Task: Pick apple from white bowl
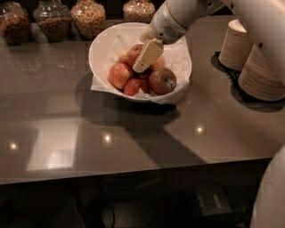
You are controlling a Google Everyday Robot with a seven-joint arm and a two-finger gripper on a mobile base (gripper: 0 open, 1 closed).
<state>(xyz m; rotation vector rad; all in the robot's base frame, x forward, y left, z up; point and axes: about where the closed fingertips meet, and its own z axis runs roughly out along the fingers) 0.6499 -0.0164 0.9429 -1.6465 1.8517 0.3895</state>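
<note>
The white bowl (pixel 103 48), lined with crumpled white paper, stands at the back middle of the dark counter and holds several apples. A deep-red apple (pixel 133 53) lies at the back of the pile; no sticker shows on it from here. A darker, brownish-red apple (pixel 162 81) with a small pale spot sits at the front right, and paler red apples (pixel 119 75) lie at the front left. My gripper (pixel 147 57) hangs from the white arm over the middle of the pile, its beige tip right beside the deep-red apple. It holds nothing that I can see.
Several glass jars of nuts and grains (pixel 88 18) line the back edge behind the bowl. Stacks of beige paper bowls (pixel 260 73) stand at the right on a black mat. The white arm (pixel 187 13) reaches in from the upper right.
</note>
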